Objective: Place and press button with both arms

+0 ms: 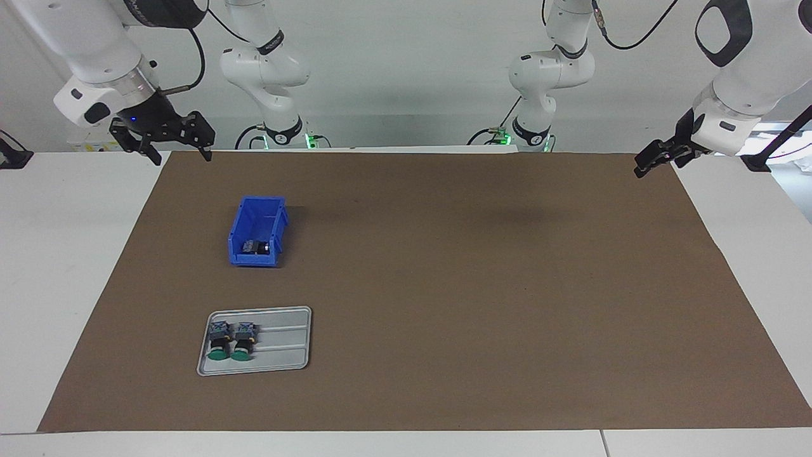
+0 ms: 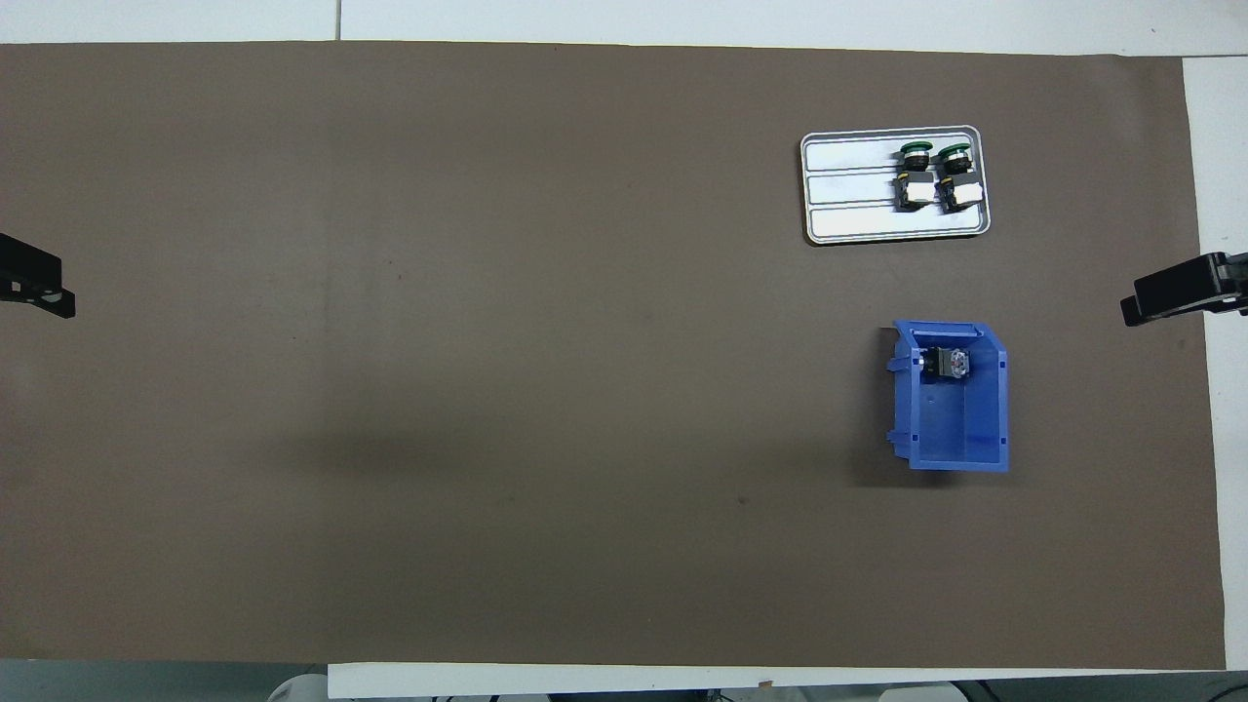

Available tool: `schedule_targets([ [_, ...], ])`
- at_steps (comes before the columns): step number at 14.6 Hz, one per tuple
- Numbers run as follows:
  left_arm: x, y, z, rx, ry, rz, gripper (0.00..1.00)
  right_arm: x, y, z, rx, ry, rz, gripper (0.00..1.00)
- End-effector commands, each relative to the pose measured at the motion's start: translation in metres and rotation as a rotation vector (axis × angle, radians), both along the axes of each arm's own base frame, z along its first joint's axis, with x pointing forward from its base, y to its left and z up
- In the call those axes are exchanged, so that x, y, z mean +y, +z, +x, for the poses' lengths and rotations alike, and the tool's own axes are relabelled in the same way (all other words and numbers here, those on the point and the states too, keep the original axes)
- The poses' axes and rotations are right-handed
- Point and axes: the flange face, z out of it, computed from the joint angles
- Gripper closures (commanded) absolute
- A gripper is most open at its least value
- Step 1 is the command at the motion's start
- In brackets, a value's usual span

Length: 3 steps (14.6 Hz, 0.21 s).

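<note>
Two buttons with green caps (image 1: 220, 343) (image 1: 243, 343) lie side by side on a grey ridged tray (image 1: 285, 339), caps pointing away from the robots. They also show in the overhead view (image 2: 915, 175) (image 2: 954, 175). A third button (image 1: 257, 246) lies in the blue bin (image 1: 248, 212); it also shows in the overhead view (image 2: 944, 363). My right gripper (image 1: 181, 155) is open and empty, raised over the mat's edge at the right arm's end. My left gripper (image 1: 642, 169) hangs over the mat's edge at the left arm's end, holding nothing.
The bin and tray (image 2: 848, 185) stand toward the right arm's end of the brown mat (image 1: 476, 285), the tray farther from the robots than the bin (image 2: 960, 429). White table borders the mat. Only the gripper tips show in the overhead view, left (image 2: 39, 291) and right (image 2: 1170, 294).
</note>
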Motion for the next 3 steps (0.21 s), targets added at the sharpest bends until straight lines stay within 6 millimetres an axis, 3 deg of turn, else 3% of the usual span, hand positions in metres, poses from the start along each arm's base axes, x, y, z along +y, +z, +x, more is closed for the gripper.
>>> schedule_targets([
  [1, 0.0019, 0.0007, -0.003, -0.001, 0.014, 0.004, 0.0, -0.0007, -0.0013, -0.0013, 0.01, 0.006, -0.01, 0.01],
  [3, 0.0019, 0.0007, -0.003, -0.001, 0.014, 0.004, 0.0, -0.0035, -0.0019, -0.0014, 0.01, 0.0, -0.013, 0.01],
])
